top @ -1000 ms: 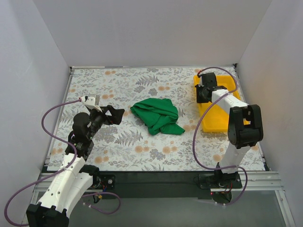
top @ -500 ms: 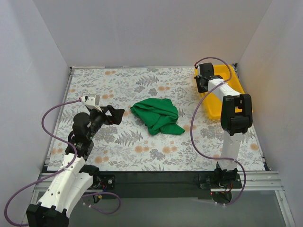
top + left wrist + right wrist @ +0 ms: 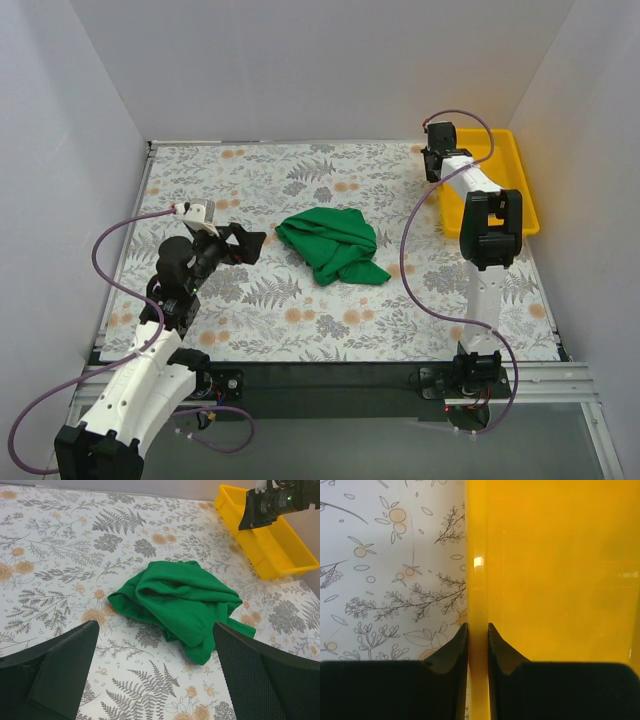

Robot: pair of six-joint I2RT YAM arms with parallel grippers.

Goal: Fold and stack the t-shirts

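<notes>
The yellow tray (image 3: 512,165) now sits farther right and far, dragged by the right gripper (image 3: 477,626). Only its wrist view shows the fingers pinching the tray's left wall. The left gripper (image 3: 248,243) stays spread, facing the crumpled green t-shirt (image 3: 333,243) in the middle of the table (image 3: 300,310).

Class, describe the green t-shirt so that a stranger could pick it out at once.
Start at the flowered table. Near its middle lies a crumpled t-shirt. It alone is soft and green; the tray at the far right is hard and yellow.
</notes>
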